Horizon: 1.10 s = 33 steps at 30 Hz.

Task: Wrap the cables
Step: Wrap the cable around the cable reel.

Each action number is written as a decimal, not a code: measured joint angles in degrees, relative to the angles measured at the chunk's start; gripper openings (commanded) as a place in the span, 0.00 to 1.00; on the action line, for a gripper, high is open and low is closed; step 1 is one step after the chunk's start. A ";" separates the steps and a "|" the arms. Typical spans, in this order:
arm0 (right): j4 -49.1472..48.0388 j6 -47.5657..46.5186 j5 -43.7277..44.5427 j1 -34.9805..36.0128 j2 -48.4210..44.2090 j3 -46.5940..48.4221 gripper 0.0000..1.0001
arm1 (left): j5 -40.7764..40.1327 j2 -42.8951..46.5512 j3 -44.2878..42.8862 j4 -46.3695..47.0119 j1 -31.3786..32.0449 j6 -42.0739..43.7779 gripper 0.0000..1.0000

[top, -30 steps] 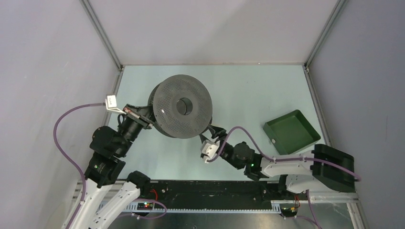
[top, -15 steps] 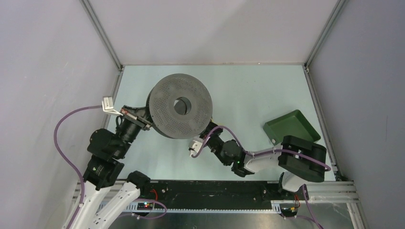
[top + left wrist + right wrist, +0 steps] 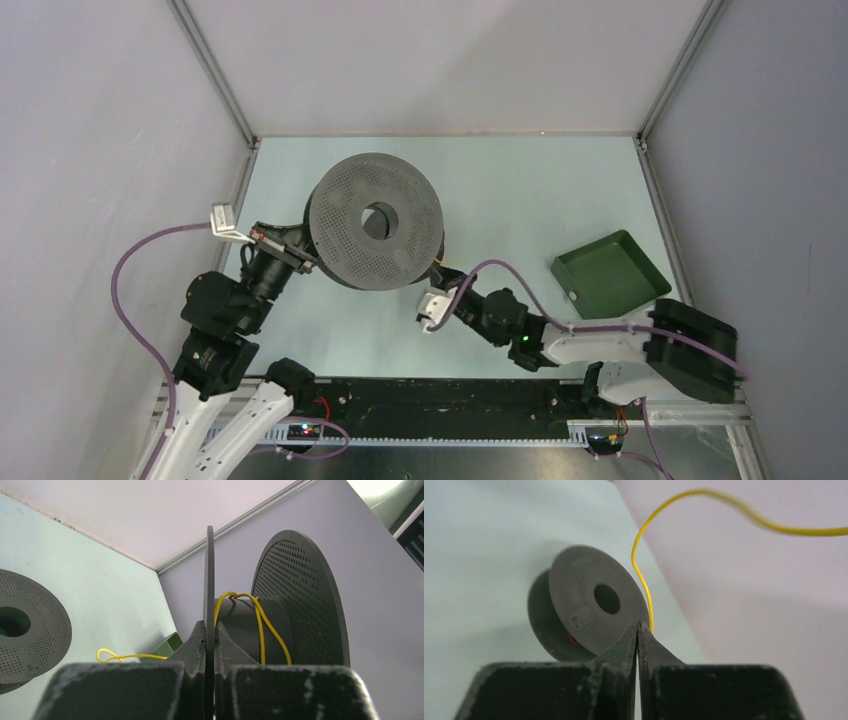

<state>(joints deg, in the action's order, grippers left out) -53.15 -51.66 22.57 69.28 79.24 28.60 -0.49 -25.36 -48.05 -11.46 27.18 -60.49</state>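
Observation:
My left gripper [image 3: 209,626] is shut on the thin flange of a dark grey perforated spool [image 3: 375,222], holding it off the table at the left [image 3: 298,250]. The yellow cable [image 3: 260,620] loops round this spool's hub, and a loose stretch of it hangs in the air. My right gripper [image 3: 638,625] sits just under the spool's lower right edge [image 3: 438,283]. Its jaws are shut, and the yellow cable [image 3: 643,575] rises from its fingertips. A second grey spool [image 3: 589,605] stands beyond, with a bit of red cable [image 3: 572,639] on its hub.
A green tray [image 3: 608,275] lies on the table at the right, near the right arm's elbow. Grey walls with metal corner rails close the table on three sides. The second spool [image 3: 25,625] is at the left of the left wrist view.
The right gripper went from open to shut. Its arm swung left under the spool, then drew back a little to the right. The held spool shifted slightly.

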 measured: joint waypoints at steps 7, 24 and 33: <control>10.43 8.70 -13.22 -3.67 -12.04 -0.11 0.50 | -2.01 0.37 0.15 -0.07 0.00 -0.28 0.00; 10.21 -0.83 -5.03 -1.44 -0.90 4.04 0.55 | -5.40 2.43 1.36 -0.44 0.00 -2.58 0.00; 4.55 -7.54 -0.98 -0.48 3.93 8.02 0.54 | -5.38 2.49 1.36 -0.46 0.00 -2.67 0.00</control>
<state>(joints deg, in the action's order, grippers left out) -48.60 -59.20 21.58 68.79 83.18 36.62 -5.87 -22.87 -46.70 -11.92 27.18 -63.16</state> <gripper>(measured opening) 0.545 0.033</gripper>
